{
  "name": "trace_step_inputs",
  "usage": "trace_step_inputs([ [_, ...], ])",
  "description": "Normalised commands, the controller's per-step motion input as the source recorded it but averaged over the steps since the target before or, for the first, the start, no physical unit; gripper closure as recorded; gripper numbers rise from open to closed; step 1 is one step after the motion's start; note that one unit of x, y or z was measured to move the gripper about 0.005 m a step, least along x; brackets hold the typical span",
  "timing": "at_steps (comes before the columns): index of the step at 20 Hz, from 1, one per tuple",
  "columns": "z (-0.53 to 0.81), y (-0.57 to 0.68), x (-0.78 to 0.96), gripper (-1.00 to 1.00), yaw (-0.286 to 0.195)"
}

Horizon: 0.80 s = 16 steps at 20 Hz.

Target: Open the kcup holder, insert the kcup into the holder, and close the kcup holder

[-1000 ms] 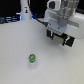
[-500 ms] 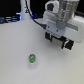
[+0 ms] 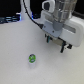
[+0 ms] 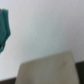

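Little has shifted: end effector (image 3: 58,43) hovers, grip state unclear, well apart from kcup (image 3: 32,59).

There was one kcup (image 3: 32,59) on one white table (image 3: 15,45), one robot arm (image 3: 62,15) carrying one gripper (image 3: 56,43), and one teal object (image 4: 4,27) in the wrist view.

White boxy gripper (image 3: 56,44) body showing pale and blurred, short dark fingers (image 3: 48,39) hanging beneath, black cable (image 3: 26,11) trailing behind.
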Motion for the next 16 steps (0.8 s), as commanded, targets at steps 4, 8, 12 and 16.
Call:
trace_step_inputs([
  [4, 0.13, -0.64, 0.33, -1.00, -0.197],
  [8, 0.08, -0.55, 0.27, -1.00, -0.227],
  [12, 0.03, -0.54, 0.25, -1.00, -0.232],
  [16, 0.01, -0.51, 0.27, -1.00, -0.233],
])
